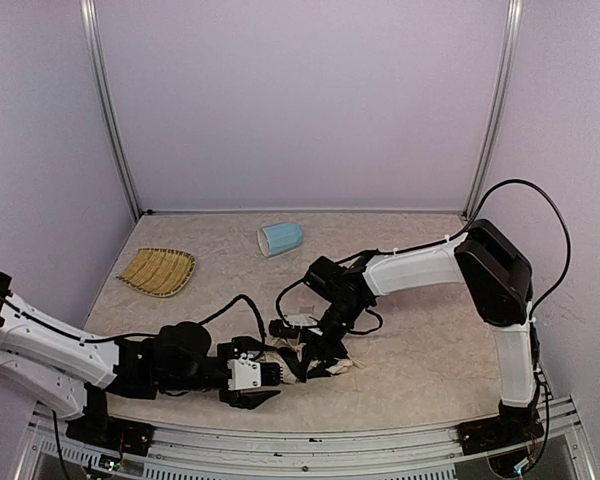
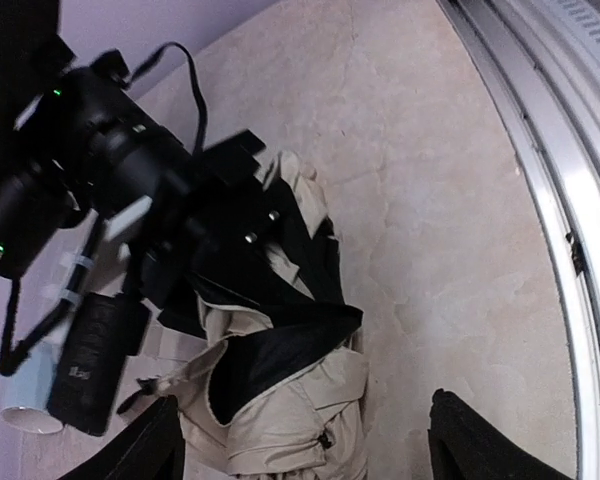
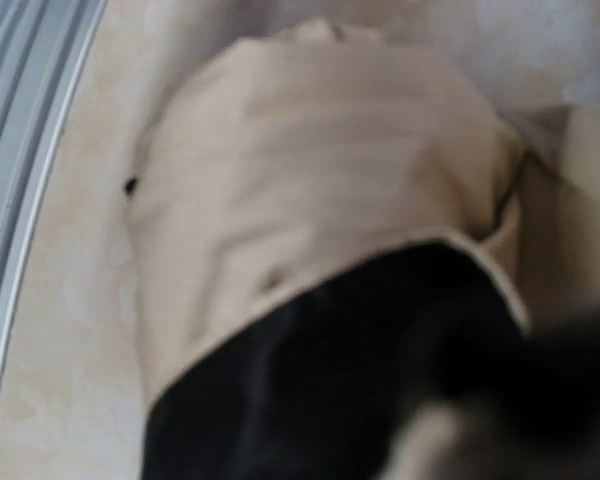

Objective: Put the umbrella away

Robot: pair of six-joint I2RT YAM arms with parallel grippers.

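One umbrella (image 1: 315,362), loosely bunched, cream fabric with black lining exposed, on the table (image 1: 420,350) near its front edge. Left wrist view: left gripper (image 2: 305,455) with fingers wide apart, fabric between them; right gripper (image 2: 215,225) down among the folds, jaw state indeterminable. Right wrist view: blurred fabric only. Left arm lies low, outstretched.

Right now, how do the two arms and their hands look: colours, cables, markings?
The left arm and right arm have white shells and black joints. The left hand is black with a white block. A black cable loops along the right arm; the black right hand shows small green lights and white lettering.
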